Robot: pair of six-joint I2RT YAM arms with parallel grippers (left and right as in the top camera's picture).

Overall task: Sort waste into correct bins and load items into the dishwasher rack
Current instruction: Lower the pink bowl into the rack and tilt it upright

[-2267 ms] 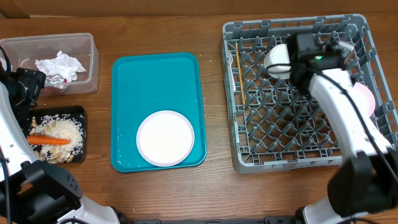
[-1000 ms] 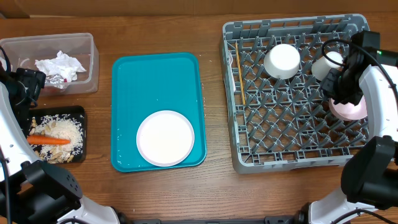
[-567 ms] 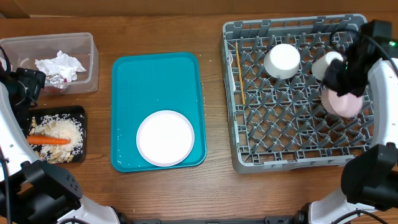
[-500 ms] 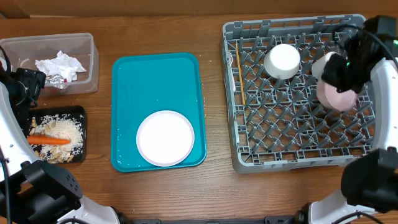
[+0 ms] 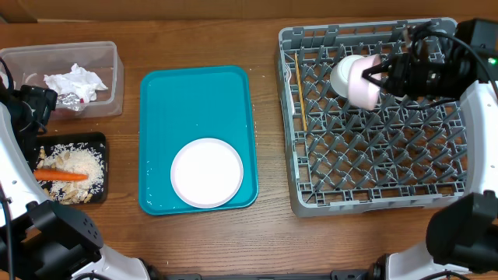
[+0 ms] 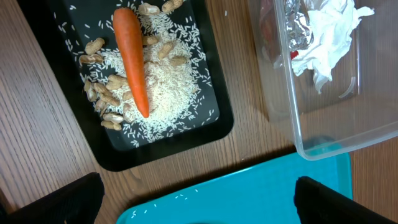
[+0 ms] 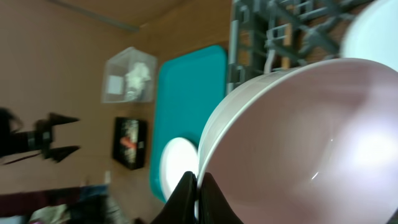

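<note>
The right gripper (image 5: 383, 78), clamped on the rim of the pink bowl (image 5: 362, 84), has swung it from the rack's (image 5: 286, 155) right side to its far middle; it hangs tipped on edge above the white bowl; slotting it between tines looks next.

Pink bowl (image 5: 360, 83) on edge over grey rack (image 5: 373, 159), white plate (image 5: 207, 172) on tray (image 5: 194, 101)

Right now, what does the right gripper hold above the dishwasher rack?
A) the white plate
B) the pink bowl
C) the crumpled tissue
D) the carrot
B: the right gripper pinches the rim of the pink bowl over the dishwasher rack, while the white plate lies on the teal tray and the carrot lies in the black tray.
</note>
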